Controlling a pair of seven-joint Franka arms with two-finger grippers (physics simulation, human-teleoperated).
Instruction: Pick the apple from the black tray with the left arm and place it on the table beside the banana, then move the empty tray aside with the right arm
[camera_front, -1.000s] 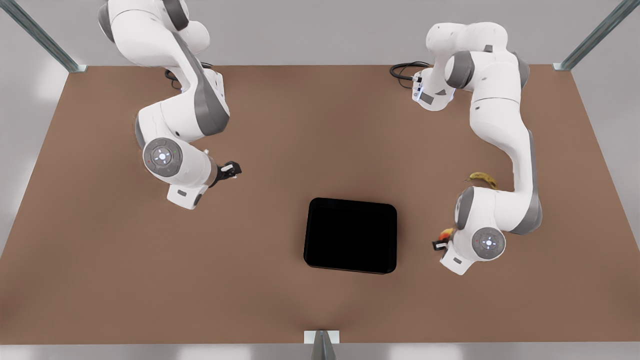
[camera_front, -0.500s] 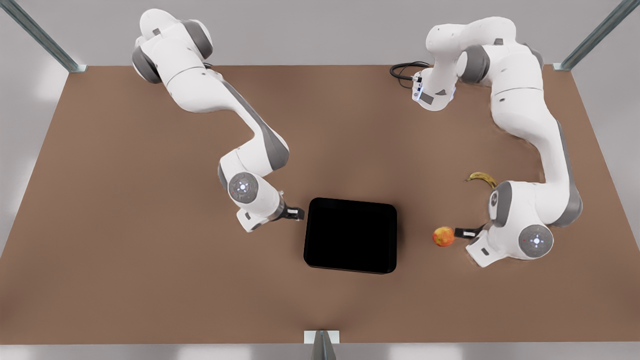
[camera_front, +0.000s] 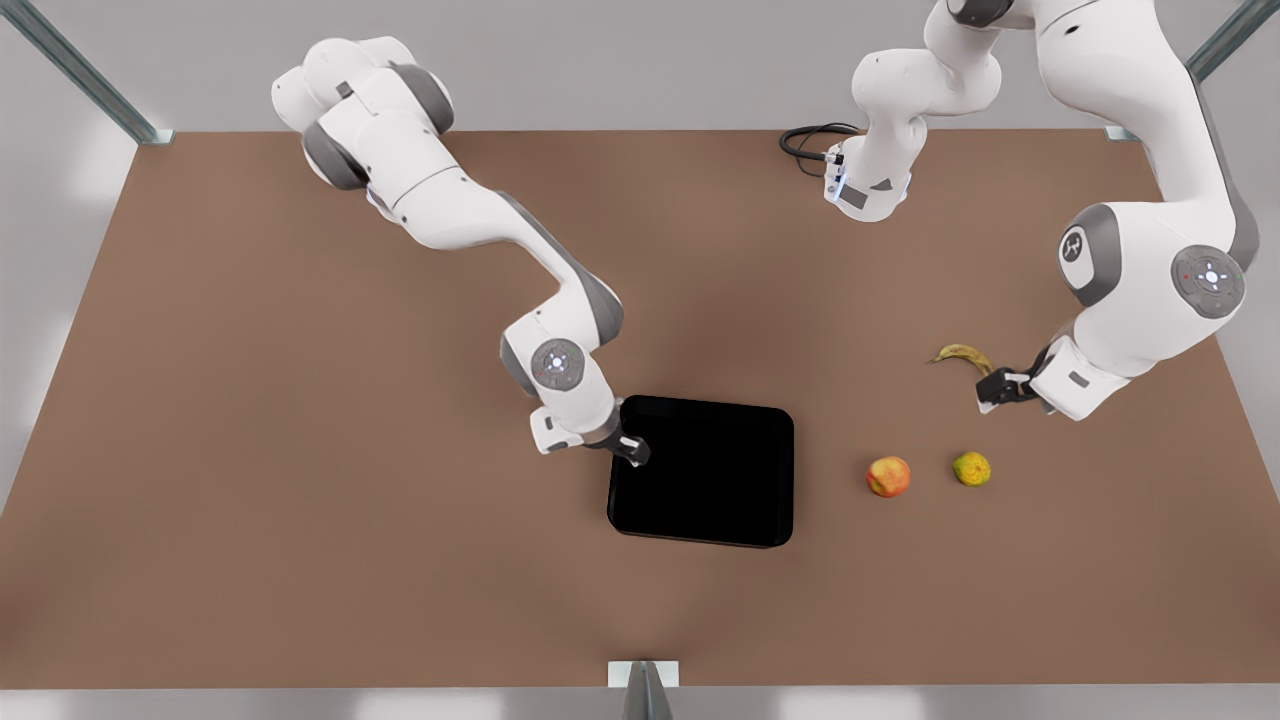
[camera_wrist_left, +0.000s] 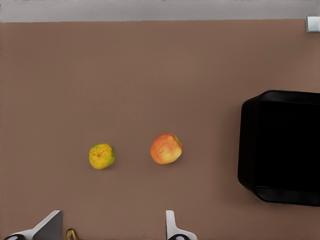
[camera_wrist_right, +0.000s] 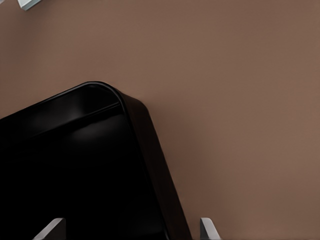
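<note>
At the black tray (camera_front: 700, 470), we see the right gripper (camera_front: 632, 455) poised at the rim on the front view's left. Its jaws are spread wide, and the right wrist view has the tray's rounded corner and raised edge (camera_wrist_right: 145, 150) running in between the two fingertips (camera_wrist_right: 202, 227). Half a second ago this gripper sat just outside that edge. It has since moved in over the rim, while the tray itself lies where it lay.

Across the brown table (camera_front: 300, 500), the left gripper (camera_front: 990, 390) hangs beside the dark tip of the banana (camera_front: 962, 355), jaws wide apart and holding nothing. In its wrist view the banana's tip (camera_wrist_left: 72, 234) peeks in between the fingertips (camera_wrist_left: 170, 225). Out beyond the jaws lie the yellow-green fruit (camera_wrist_left: 101, 156) and, next to it, the apple (camera_wrist_left: 166, 149), with the tray (camera_wrist_left: 280, 147) farther off again.

The apple (camera_front: 888, 476) rests on the table between the tray and the yellow-green fruit (camera_front: 971, 468), well apart from both grippers. We note that half a second ago the left gripper was right beside the apple; it has now pulled away towards the banana, and the apple has stayed put. With the arm gone from that spot, the yellow-green fruit has come into sight.
</note>
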